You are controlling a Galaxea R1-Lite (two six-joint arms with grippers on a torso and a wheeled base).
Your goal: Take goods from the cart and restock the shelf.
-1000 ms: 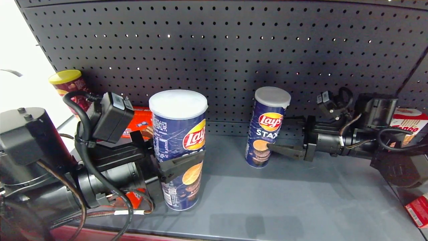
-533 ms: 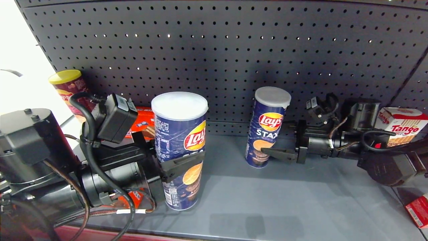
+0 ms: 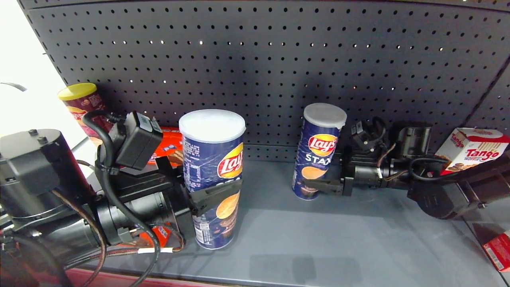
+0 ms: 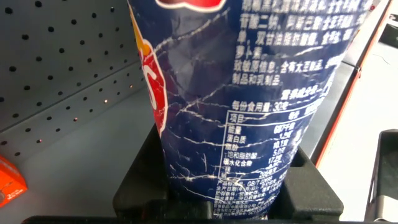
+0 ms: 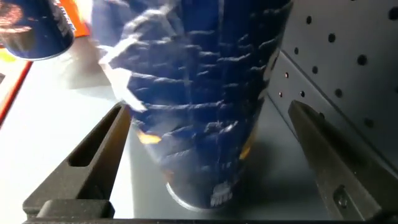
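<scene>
a: lower left of frame: left gripper (image 3: 210, 189) held level, clamped on near chips can (image 3: 211, 159), upright at shelf (image 3: 318, 239) front.
b: centre right: right gripper (image 3: 315, 177) level, fingers apart either side of far chips can (image 3: 318, 151).

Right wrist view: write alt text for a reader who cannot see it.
A dark blue cylindrical crisp can stands upright on the grey shelf between the open fingers of the right gripper, with dark pegboard close behind. A second blue can shows farther off.
</scene>
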